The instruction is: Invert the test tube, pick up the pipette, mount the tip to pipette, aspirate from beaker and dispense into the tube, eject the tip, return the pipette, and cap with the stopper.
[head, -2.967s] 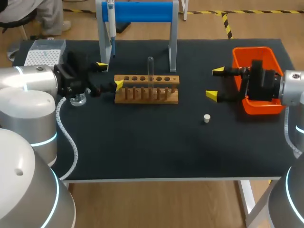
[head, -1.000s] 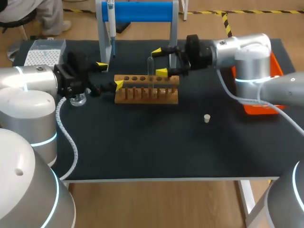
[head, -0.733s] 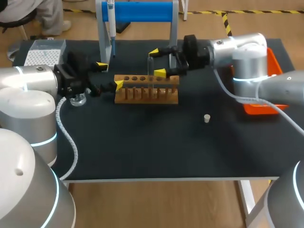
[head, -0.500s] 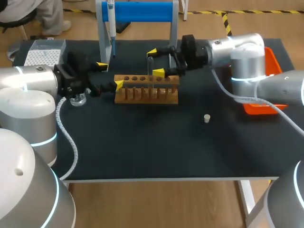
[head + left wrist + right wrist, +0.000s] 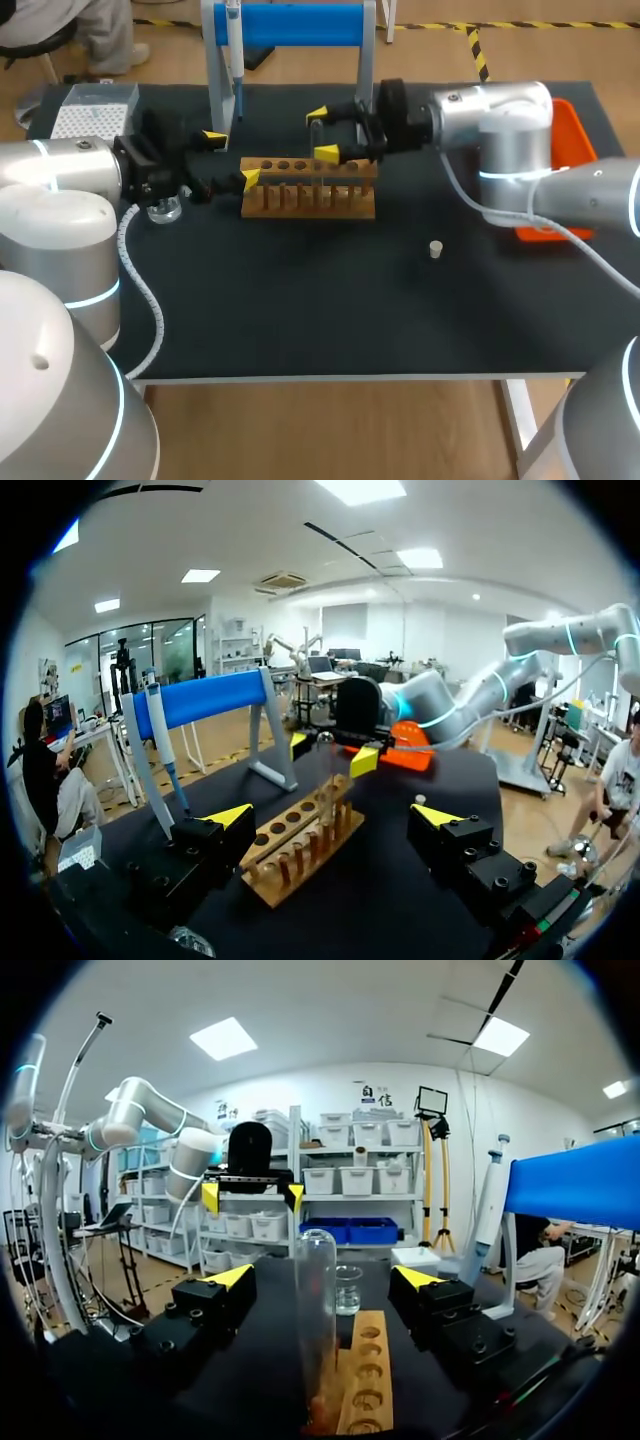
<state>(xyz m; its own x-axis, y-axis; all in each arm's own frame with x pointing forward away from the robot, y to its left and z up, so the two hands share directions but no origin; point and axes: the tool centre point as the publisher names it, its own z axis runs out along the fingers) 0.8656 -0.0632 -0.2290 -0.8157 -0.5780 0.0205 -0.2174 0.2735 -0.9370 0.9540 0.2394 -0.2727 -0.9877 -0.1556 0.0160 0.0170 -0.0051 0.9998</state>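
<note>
Our right tool [image 5: 322, 134] brackets the test tube [image 5: 317, 165], which stands closed end up at the wooden rack [image 5: 310, 197] in the middle of the table [image 5: 300, 310]. The tool's yellow-tipped fingers are spread wide on either side, and neither touches the glass. Our left tool [image 5: 231, 158], likewise spread with nothing in it, sits at the rack's left end, near the beaker [image 5: 164, 209].

The step in hand, we judge, is the grasp before the inversion. The fingers should be centred on the tube and close gently near its upper end. The tube should then be lifted straight up, clear of the rack, before any turn, so the rack is not dragged.

The pipette [image 5: 232, 60] hangs on the blue stand [image 5: 300, 24] behind. The stopper [image 5: 435, 249] lies well apart, in front.
</note>
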